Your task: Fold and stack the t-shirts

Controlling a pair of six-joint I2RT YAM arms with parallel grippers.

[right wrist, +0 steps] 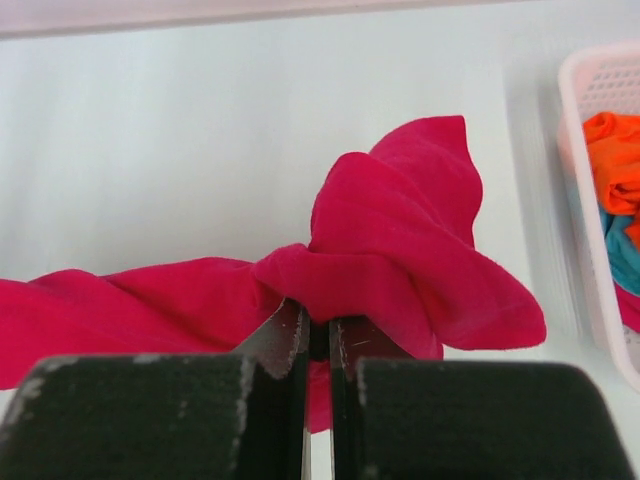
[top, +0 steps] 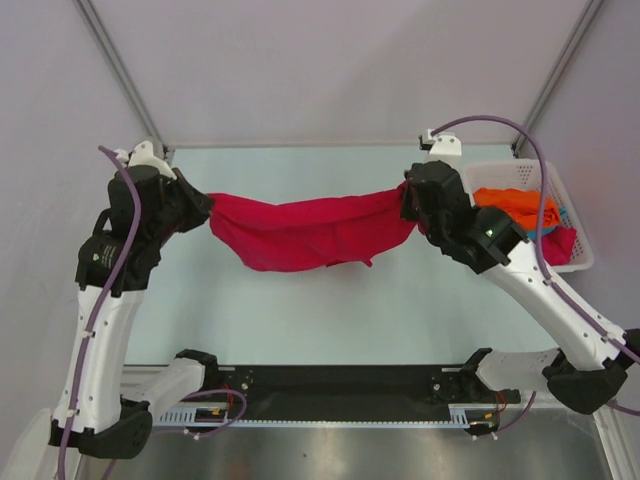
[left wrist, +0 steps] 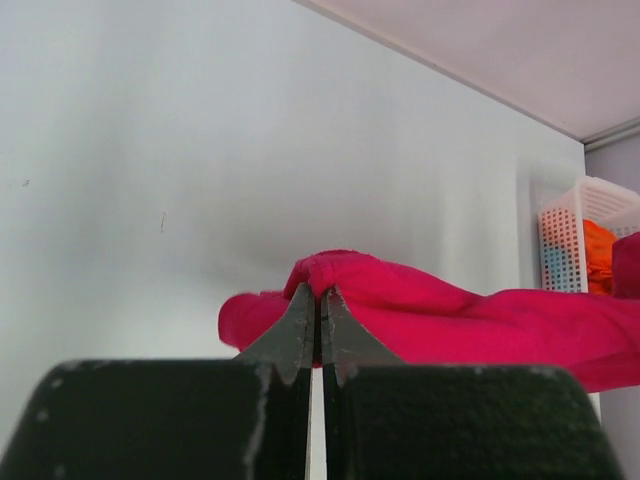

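Observation:
A crimson red t-shirt (top: 305, 232) hangs stretched between both arms above the table, sagging in the middle. My left gripper (top: 207, 212) is shut on its left end; the cloth (left wrist: 440, 318) bunches just past the tips of that gripper (left wrist: 320, 297). My right gripper (top: 408, 200) is shut on the right end, where a fold of red cloth (right wrist: 400, 250) wraps over the tips of that gripper (right wrist: 318, 322). An orange t-shirt (top: 515, 207) and a teal one (top: 562, 216) lie in the basket, the teal mostly hidden.
A white slatted basket (top: 500, 175) stands at the table's right edge, close beside the right arm; more red cloth (top: 558, 245) lies in it. The basket (right wrist: 585, 130) also shows at the right of the right wrist view. Metal frame posts rise at the back corners.

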